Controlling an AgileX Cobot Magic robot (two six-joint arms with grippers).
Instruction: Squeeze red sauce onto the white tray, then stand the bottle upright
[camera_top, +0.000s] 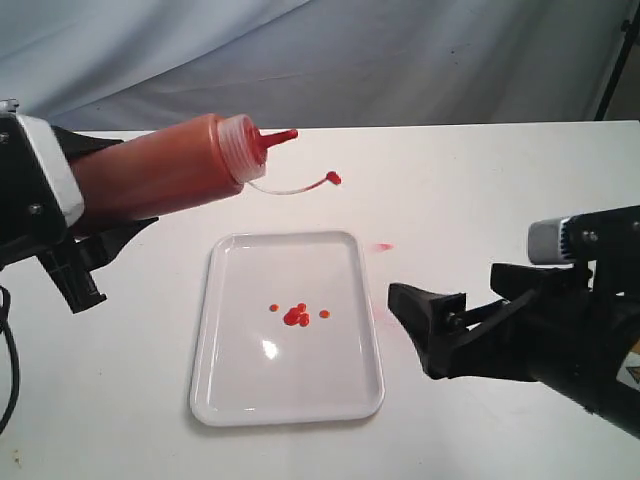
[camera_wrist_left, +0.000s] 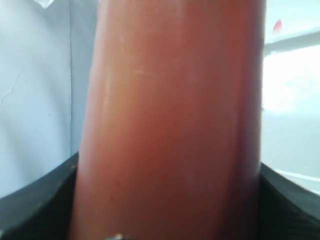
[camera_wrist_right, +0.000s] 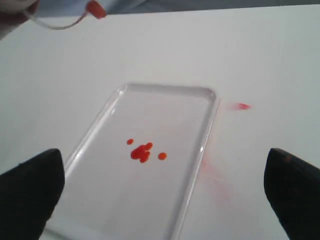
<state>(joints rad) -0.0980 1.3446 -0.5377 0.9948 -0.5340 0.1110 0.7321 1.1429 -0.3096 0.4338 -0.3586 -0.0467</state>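
Left gripper (camera_top: 100, 205), jaws pinching bottle (camera_top: 165, 170) round its body. Bottle held nearly level above surface (camera_top: 480, 180), at 10 o'clock from tray (camera_top: 230, 395). Nozzle (camera_top: 280, 136) points to 3 o'clock, cap (camera_top: 333, 178) dangling on tether. Red sauce (camera_top: 297, 315): small blobs near tray centre. Right gripper (camera_wrist_right: 162, 195), jaws spread, at tray's 3 o'clock, well apart from bottle. Red smear (camera_top: 383, 246) at tray's 1 o'clock. Sticker (camera_top: 630, 375) on right arm unreadable.

I count 1 squeeze bottle (camera_top: 170, 165) with 1 tethered cap (camera_top: 334, 178), 1 white tray (camera_top: 230, 400) and 2 grippers, the left gripper (camera_top: 105, 195) and the right gripper (camera_top: 415, 312). On the tray I make out 4 separate spots of red sauce (camera_top: 295, 318), the biggest apparently several merged drops. 1 small red smear (camera_top: 383, 246) marks the table (camera_top: 500, 180).
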